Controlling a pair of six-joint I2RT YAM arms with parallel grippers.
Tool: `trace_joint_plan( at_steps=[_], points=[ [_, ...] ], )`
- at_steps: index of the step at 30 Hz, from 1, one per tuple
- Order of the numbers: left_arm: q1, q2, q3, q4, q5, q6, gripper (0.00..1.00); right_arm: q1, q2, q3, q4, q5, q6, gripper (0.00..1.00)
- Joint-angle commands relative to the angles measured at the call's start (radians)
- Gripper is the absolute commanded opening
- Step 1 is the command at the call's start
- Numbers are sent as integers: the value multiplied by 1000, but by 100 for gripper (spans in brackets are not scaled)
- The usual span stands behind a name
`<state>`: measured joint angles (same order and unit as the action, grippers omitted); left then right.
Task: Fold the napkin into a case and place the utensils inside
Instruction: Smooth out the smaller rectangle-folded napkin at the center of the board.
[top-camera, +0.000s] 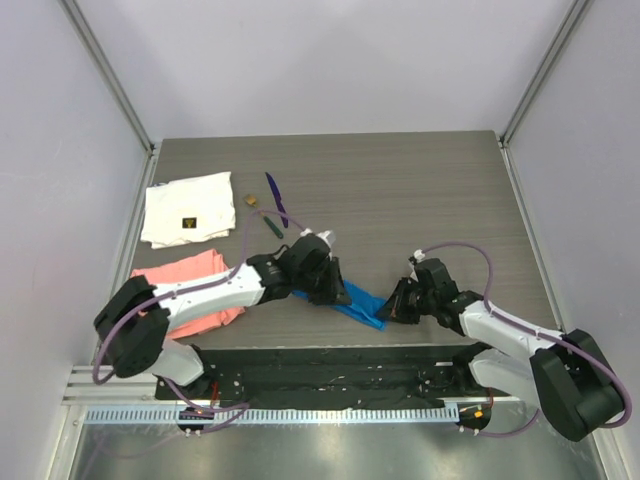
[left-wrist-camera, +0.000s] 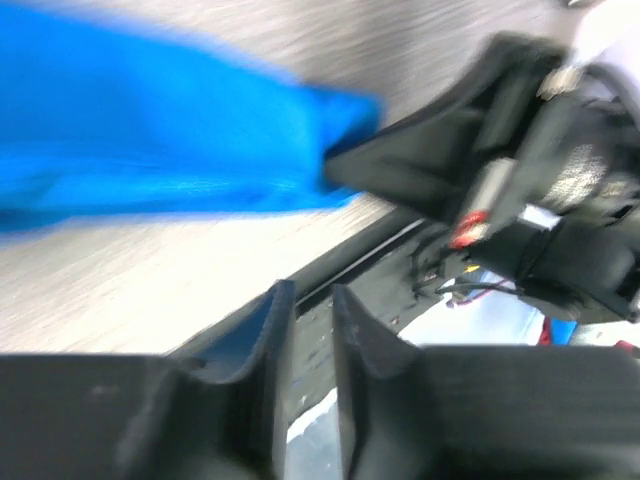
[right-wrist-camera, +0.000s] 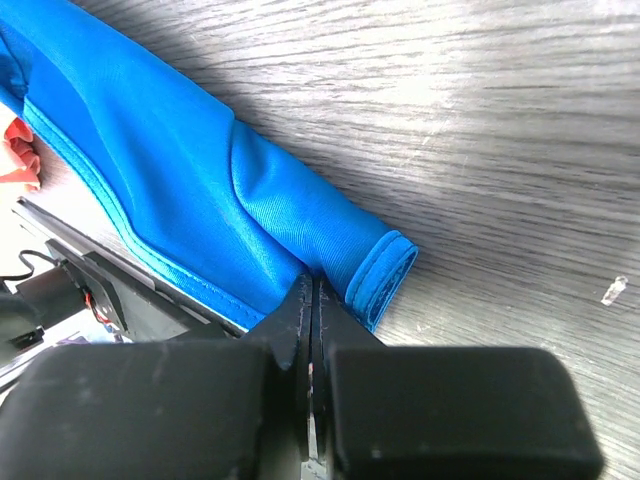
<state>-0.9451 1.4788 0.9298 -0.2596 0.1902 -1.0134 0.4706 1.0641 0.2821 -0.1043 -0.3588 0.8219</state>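
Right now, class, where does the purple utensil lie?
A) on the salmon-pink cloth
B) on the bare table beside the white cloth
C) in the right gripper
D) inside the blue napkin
B: the purple utensil lies on the table beside the white cloth.

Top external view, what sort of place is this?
Probably a robot lab test cell: left arm and right arm bolted to a rail at the edge of a wood-grain table, enclosed by plain pale panels.
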Motion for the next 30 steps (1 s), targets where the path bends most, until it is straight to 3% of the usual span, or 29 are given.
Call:
trace_joint_plan(
  at_steps=[1,3,4,11,15,23,28,30],
  points=[
    [19,-86,-155,-38,-77,-37,13,11,-46,-26,44,20,19,1],
    [37,-80,-187,-20,-69,-63,8,13,-68,-31,40,29,23,1],
    [42,-68,-187,-24,-69,-68,0,16,-78,-40,40,40,26,1],
    [54,44,-177,36,-120,-56,0,17,-92,-73,95,43,43,1],
    [65,151,-51,-18,-184,28,0,34,-59,-80,147,35,45,1],
    [115,224,47,-27,-239,160,0,91,29,-46,210,24,40,1],
    [124,103,11,-69,-86,272,2,118,62,-11,201,35,14,1],
    [134,31,3,-53,-8,276,12,120,69,8,173,47,-3,1]
  ],
)
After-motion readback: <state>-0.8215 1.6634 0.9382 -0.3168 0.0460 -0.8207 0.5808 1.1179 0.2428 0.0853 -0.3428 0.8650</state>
